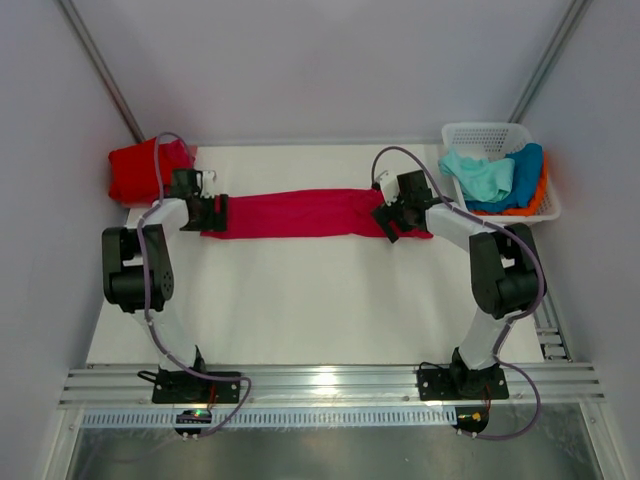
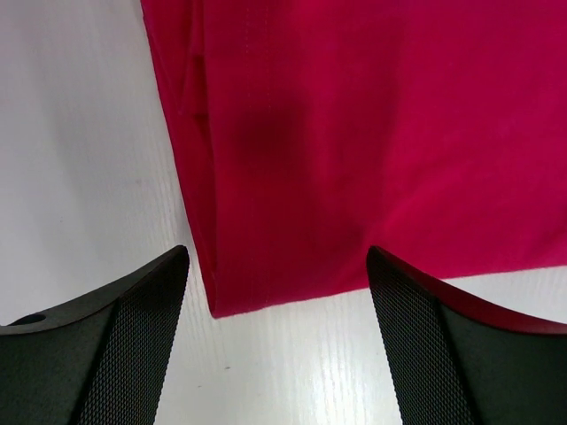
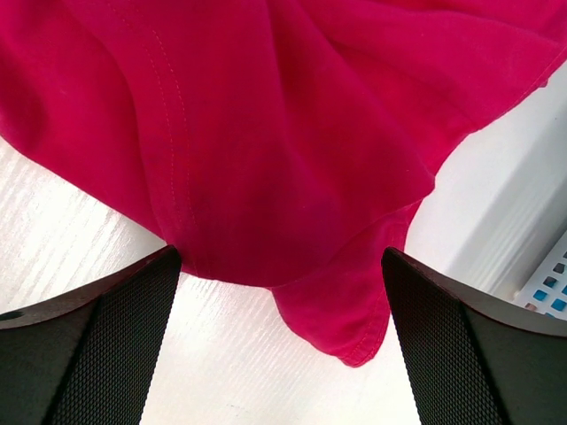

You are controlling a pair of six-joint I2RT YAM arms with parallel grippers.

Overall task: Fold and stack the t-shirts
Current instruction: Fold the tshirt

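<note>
2 arms rise from the near edge of the white surface [image 1: 300, 310] and reach away from it, and each gripper ends at 1 end of the same crimson-pink t-shirt [image 1: 300, 213]. That shirt lies flat about midway back, already narrowed into a long strip whose long axis runs left to right, parallel to the near edge. The left gripper [image 1: 213, 210] sits at the strip's left end with its jaws wide open and nothing between them. In the left wrist view the straight hemmed end lies just ahead of the black fingers [image 2: 133, 345] and inside their span. The right gripper [image 1: 388, 222] is also wide open and empty at the right end, where the cloth is bunched and 1 loose flap points back toward it. Each arm is therefore nearest its own end, so the next fold probably depends on pinching both ends and bringing 1 across the other. Farther back, a folded red t-shirt [image 1: 140, 172] rests at the far left corner. A white basket [image 1: 490, 128] at the far right holds mint-green [image 1: 480, 175], blue [image 1: 524, 165] and orange [image 1: 541, 196] t-shirts.
</note>
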